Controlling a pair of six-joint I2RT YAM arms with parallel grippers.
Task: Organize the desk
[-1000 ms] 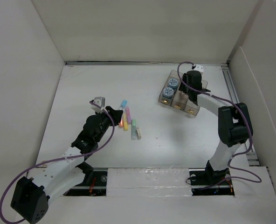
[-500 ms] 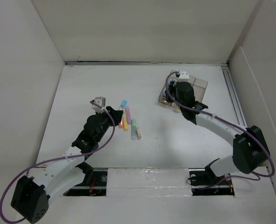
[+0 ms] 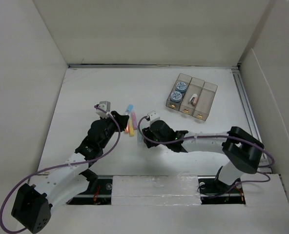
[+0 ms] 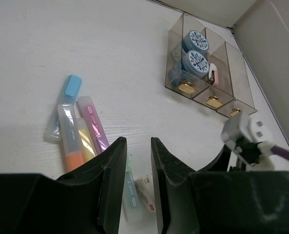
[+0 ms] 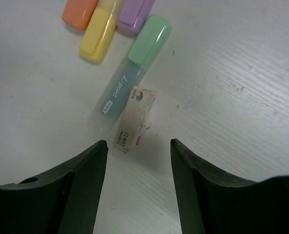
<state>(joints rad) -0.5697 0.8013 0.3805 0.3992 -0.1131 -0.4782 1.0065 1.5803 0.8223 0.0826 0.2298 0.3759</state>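
The desk (image 3: 95, 87) was a flat matte-white tabletop filling the middle of the overhead view, walled by white upright panels (image 3: 149, 29), with a metal rail (image 3: 242, 92) along its right edge. A translucent three-compartment bin (image 3: 210, 87) stood toward the far right of the desk. Its left compartment held two round blue-patterned containers (image 4: 196, 48), and a small pink-and-white item (image 3: 194, 99) lay in the middle one.

A cluster of highlighters lay near the centre-left of the desk: a blue-capped highlighter (image 4: 66, 102), a pink one (image 4: 93, 122), an orange one (image 4: 69, 141) and a yellow one (image 4: 86, 141) side by side. A green-capped highlighter (image 5: 134, 73) lay slightly apart from them. A small white labelled box (image 5: 134, 117) lay against the barrel of the green-capped highlighter.

The left gripper (image 4: 138, 180) hung at the left side of the cluster. Its jaws stood only narrowly parted, with nothing between them. The right gripper (image 5: 138, 142) reached in from the right, low over the small white labelled box. Its jaws were spread wide to either side of the box and were not pinching it. In the overhead view both grippers met at the highlighters, well apart from the bin.
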